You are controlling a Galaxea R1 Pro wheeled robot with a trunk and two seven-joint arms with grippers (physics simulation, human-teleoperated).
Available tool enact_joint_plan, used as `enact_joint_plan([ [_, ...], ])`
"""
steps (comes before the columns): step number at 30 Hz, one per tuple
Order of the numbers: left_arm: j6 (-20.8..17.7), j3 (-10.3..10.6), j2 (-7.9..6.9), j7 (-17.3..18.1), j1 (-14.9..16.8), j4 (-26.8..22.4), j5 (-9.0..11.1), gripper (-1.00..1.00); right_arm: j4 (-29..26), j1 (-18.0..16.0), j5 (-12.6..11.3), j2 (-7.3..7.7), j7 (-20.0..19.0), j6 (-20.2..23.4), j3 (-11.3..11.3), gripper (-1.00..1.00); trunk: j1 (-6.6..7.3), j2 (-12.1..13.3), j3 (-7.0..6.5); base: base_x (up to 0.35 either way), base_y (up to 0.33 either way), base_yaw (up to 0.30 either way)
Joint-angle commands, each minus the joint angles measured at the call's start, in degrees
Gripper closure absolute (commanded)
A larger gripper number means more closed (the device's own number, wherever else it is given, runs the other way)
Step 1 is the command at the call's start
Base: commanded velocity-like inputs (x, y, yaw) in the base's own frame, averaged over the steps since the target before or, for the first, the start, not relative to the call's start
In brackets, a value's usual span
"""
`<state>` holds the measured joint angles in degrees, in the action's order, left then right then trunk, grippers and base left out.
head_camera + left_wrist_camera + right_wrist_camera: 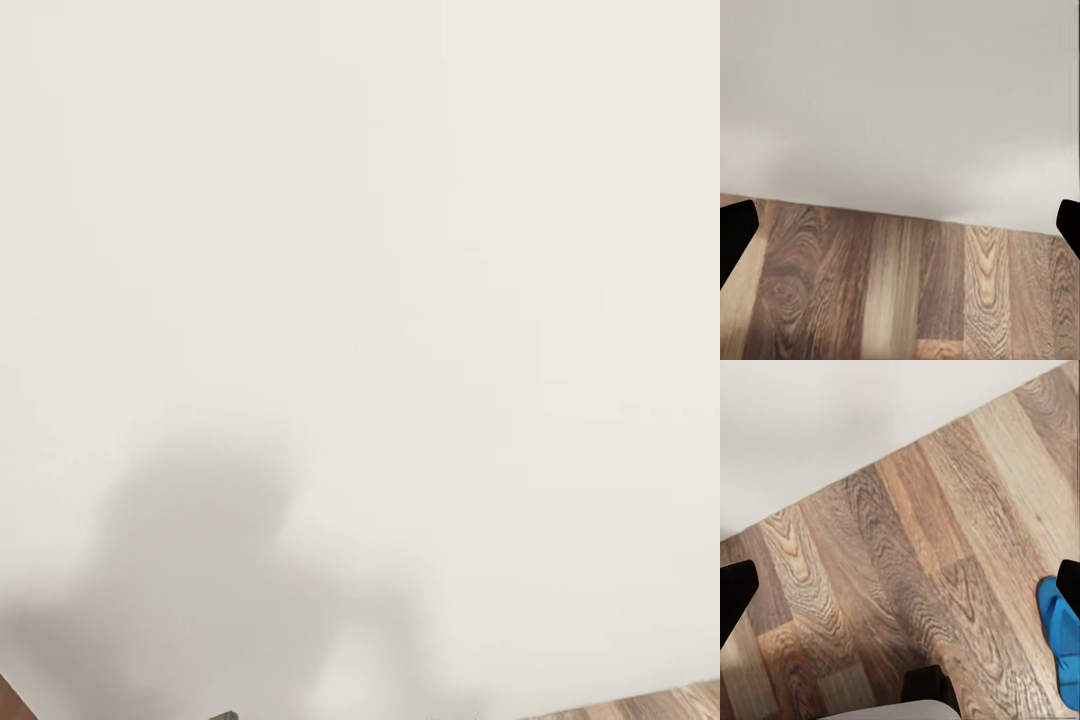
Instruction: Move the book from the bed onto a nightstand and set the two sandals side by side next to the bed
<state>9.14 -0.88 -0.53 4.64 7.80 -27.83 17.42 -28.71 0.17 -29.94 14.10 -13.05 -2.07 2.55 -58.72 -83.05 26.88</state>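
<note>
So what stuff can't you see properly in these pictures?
- The blue sandal: in the right wrist view the picture's edge cuts it off, so its straps and full shape are unclear.
- The wood floor: the head view faces a white wall, with just a corner strip of floor.
- The left gripper and right gripper: just dark fingertips at the picture edges of each wrist view, nothing between them.
</note>
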Motion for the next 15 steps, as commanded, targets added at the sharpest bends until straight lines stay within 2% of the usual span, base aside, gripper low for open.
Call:
enact_joint_plan([
  [1, 0.1, -0.1, 0.00, 0.5, 0.0, 0.1, 0.6, -1.00, 0.0, 0.0, -0.6, 0.05, -0.1, -0.2, 0.3, -1.00, 0.00, 0.0, 0.05, 0.027, 0.035, -0.283],
  [15, 0.1, -0.1, 0.00, 0.5, 0.0, 0.1, 0.6, -1.00, 0.0, 0.0, -0.6, 0.05, -0.1, -0.2, 0.3, -1.00, 0.00, 0.0, 0.05, 0.004, 0.005, -0.283],
])
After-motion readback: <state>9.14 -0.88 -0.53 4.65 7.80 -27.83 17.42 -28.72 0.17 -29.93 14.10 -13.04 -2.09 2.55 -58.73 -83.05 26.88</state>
